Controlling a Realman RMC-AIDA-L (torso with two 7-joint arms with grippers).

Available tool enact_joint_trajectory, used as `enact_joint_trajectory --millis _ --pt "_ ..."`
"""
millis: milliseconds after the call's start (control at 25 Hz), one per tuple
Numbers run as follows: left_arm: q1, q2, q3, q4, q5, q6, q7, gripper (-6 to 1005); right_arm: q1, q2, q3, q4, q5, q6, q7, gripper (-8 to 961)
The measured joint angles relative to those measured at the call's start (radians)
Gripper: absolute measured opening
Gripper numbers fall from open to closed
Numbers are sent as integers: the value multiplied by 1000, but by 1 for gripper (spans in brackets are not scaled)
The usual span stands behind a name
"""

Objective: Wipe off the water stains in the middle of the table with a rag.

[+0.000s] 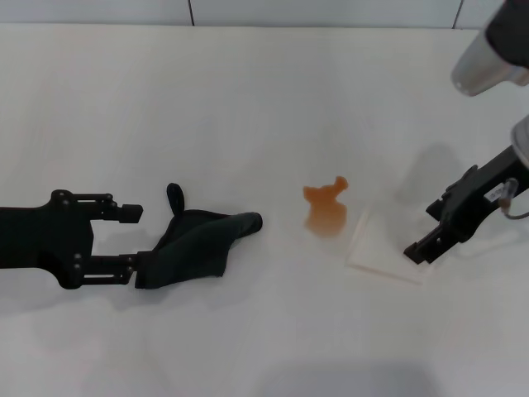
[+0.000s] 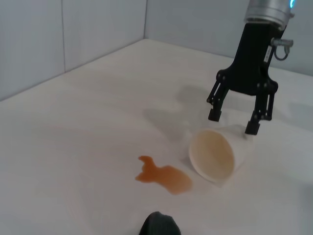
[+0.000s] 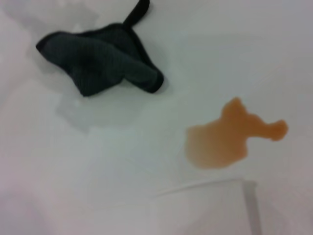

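The orange-amber water stains [image 1: 325,208] lie in the middle of the white table [image 1: 248,99]; they also show in the left wrist view [image 2: 164,177] and the right wrist view [image 3: 227,137]. The dark charcoal rag [image 1: 198,244] lies rumpled to the left of the stains, loop tab pointing away; it also shows in the right wrist view [image 3: 102,61]. My left gripper [image 1: 132,240] is open well above the table, its near finger over the rag's left edge. My right gripper [image 1: 421,231] is open just above a toppled cup, seen also in the left wrist view [image 2: 233,121].
A pale translucent cup [image 1: 384,248] lies on its side just right of the stains, its mouth facing them [image 2: 215,156]. A wall panel runs along the table's far edge [image 1: 248,10].
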Motion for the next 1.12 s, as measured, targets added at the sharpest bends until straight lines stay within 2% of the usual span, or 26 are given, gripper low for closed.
enact_joint_trajectory --millis 800,1120 --pt "-4 -8 8 -2 3 -15 1 701 88 8 -208 46 -57 55 167 861" --pt "-5 -8 10 -4 5 -23 15 701 107 11 -245 96 -57 100 174 861"
